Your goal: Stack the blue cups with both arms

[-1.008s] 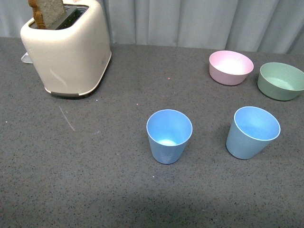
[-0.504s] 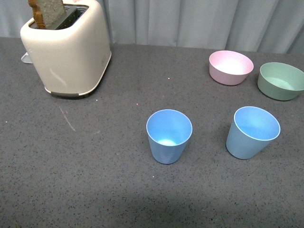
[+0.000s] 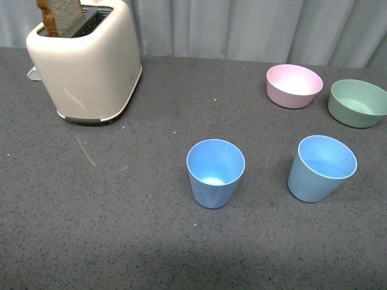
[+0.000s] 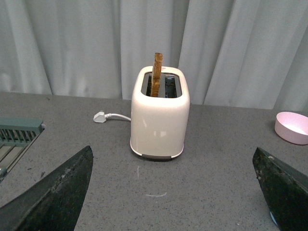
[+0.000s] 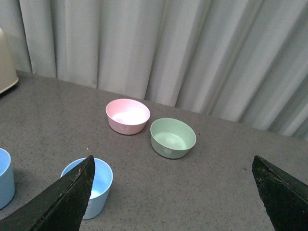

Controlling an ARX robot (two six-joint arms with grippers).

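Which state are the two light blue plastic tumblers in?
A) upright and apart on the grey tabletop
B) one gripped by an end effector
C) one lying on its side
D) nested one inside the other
A: the left light blue plastic tumbler and the right light blue plastic tumbler both stand rim-up, with bare grey tabletop between them.
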